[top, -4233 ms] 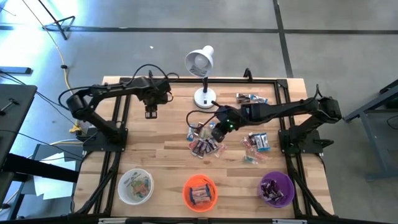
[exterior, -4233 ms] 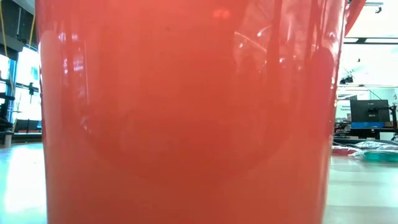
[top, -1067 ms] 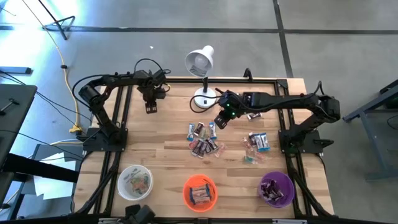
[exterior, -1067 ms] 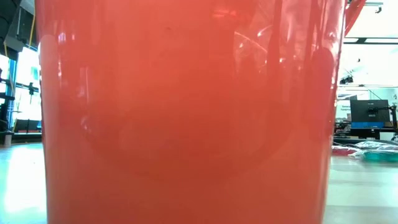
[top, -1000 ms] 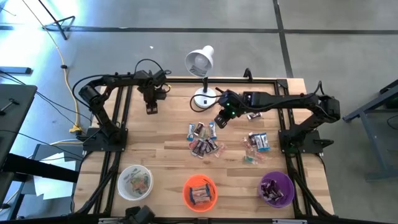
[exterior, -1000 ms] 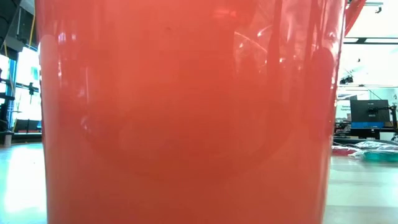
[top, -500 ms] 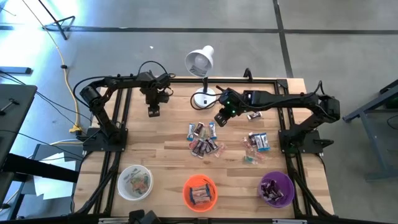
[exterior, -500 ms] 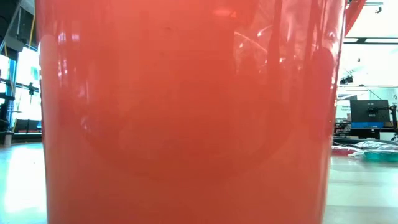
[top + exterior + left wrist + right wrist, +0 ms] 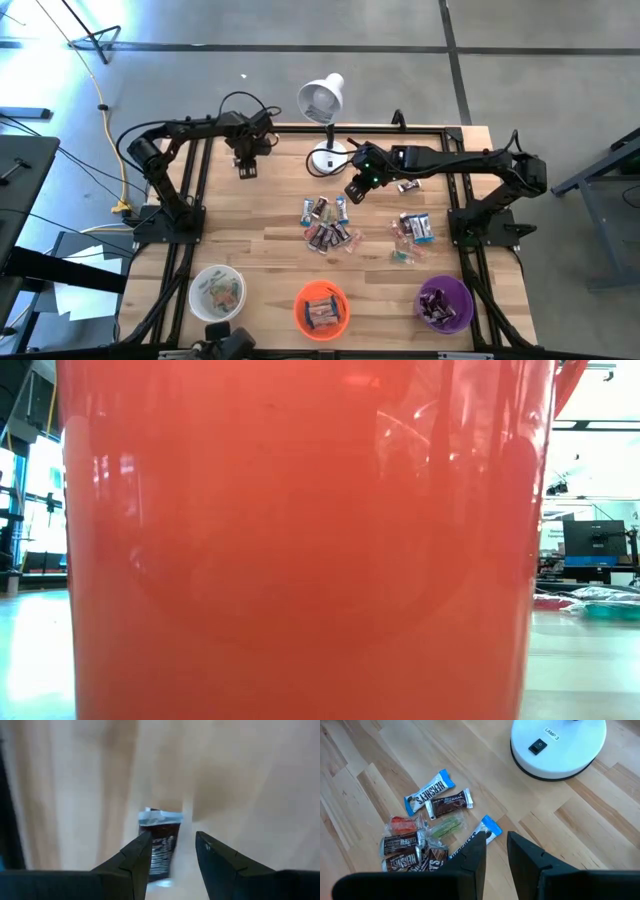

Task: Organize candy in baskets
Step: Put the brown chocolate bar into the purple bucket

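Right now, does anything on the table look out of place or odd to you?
Yes. The low view is blocked by the orange basket right against the lens. Loose candy lies mid-table, unsorted. The left gripper has a dark-wrapped candy below its fingers, away from the piles.

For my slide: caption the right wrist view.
Right pincer above loose candy near a lamp base.

Left end effector [image 9: 246, 170] open above a candy, right end effector [image 9: 352, 193] hovering, fingers slightly apart
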`<act>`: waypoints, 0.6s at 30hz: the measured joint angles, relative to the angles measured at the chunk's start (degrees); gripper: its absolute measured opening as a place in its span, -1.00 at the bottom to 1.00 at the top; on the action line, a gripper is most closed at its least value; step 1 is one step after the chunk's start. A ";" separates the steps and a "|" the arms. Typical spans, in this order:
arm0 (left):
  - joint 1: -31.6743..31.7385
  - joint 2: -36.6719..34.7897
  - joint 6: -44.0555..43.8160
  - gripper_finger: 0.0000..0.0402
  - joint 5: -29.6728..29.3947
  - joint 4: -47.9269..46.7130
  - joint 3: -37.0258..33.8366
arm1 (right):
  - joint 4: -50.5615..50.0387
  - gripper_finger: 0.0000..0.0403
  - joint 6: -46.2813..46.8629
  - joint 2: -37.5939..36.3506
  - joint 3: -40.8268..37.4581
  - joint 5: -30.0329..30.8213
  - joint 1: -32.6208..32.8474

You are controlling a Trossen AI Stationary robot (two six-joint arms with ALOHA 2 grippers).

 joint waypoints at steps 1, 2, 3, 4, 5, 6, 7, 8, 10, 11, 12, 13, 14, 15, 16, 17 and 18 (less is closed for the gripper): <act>0.41 0.00 0.02 -0.30 -0.52 0.77 0.00 | 0.00 -0.63 0.02 0.00 0.00 -0.01 0.00; 0.81 0.00 0.06 -0.30 -1.22 1.73 0.00 | 0.00 -0.63 0.00 0.00 0.00 0.00 0.00; 1.29 0.00 0.09 -0.30 -1.98 2.66 0.00 | 0.00 -0.63 0.00 0.00 0.00 -0.02 0.00; 1.81 0.00 0.11 -0.30 -2.56 3.26 0.02 | 0.00 -0.63 0.00 0.00 0.00 -0.02 0.00; 2.40 0.00 0.10 -0.30 -2.57 3.41 0.02 | 0.00 -0.63 0.00 0.00 0.00 -0.02 0.00; 2.94 0.04 -0.02 -0.30 -2.53 3.33 0.02 | 0.00 -0.63 0.00 0.00 0.00 -0.02 0.00; 3.48 0.25 -0.41 -0.30 -2.36 3.14 0.02 | 0.00 -0.63 0.00 0.00 0.00 -0.02 0.00; 4.04 0.52 -1.08 -0.30 -1.93 2.66 0.02 | 0.00 -0.63 0.01 0.00 0.00 -0.02 0.00; 4.99 1.07 -2.73 -0.30 -0.37 0.57 0.02 | 0.00 -0.63 0.00 0.00 0.00 -0.02 0.00; 5.31 1.35 -3.53 -0.30 0.28 -0.25 0.02 | 0.00 -0.63 0.02 0.00 0.00 -0.02 0.00; 5.64 1.72 -4.08 -0.30 0.75 -0.67 0.02 | 0.00 -0.63 0.00 0.00 0.00 -0.02 0.00; 5.92 2.05 -4.64 -0.30 0.96 -1.14 0.02 | 0.00 -0.63 0.00 0.00 0.00 -0.02 0.00; 6.04 2.28 -4.98 -0.30 1.02 -1.47 0.02 | 0.00 -0.63 0.00 0.00 0.00 -0.02 0.00; 6.25 2.47 -5.01 -0.30 1.06 -1.59 0.08 | 0.00 -0.63 0.00 0.00 0.00 -0.02 0.00; 6.26 2.56 -5.02 -0.30 1.07 -1.70 0.11 | 0.00 -0.63 0.00 0.00 0.00 -0.02 0.00; 6.26 2.56 -5.13 -0.30 1.06 -1.76 0.11 | 0.00 -0.63 0.00 0.00 0.00 -0.02 0.00; 6.26 2.56 -5.34 -0.30 1.14 -1.76 0.11 | 0.00 -0.63 0.00 0.00 0.00 -0.02 0.00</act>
